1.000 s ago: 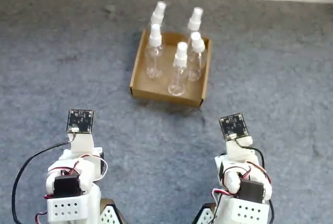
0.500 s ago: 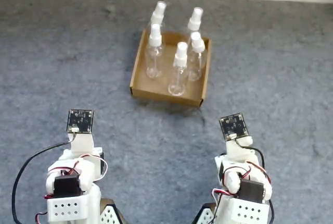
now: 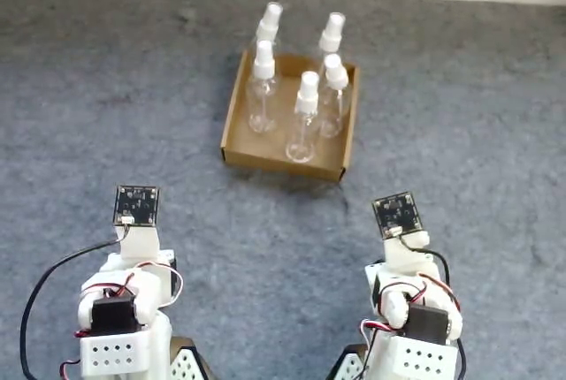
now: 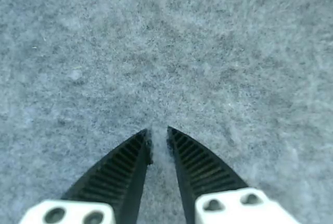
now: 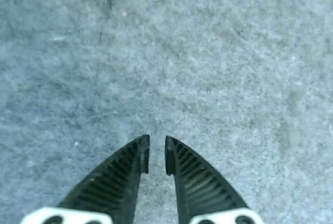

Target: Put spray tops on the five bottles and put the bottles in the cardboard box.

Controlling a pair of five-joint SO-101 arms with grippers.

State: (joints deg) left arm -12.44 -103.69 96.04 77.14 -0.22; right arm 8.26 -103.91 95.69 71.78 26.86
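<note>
Nearest, the left gripper (image 4: 158, 133) is held low over the grey felt-covered table (image 4: 218, 52). Its black ribbed fingers (image 4: 125, 172) are drawn together to a narrow slit at the tips, and nothing is grasped. The right gripper (image 5: 157, 141) is likewise clenched over the felt, with nothing between its fingers (image 5: 195, 177). Farther off, at the far middle of the table, the cardboard box (image 3: 232, 124) is set, well apart from both grippers. Five clear bottles (image 3: 303, 124) fitted with white spray tops (image 3: 308, 88) are stood upright in it, three nearer and two behind.
</note>
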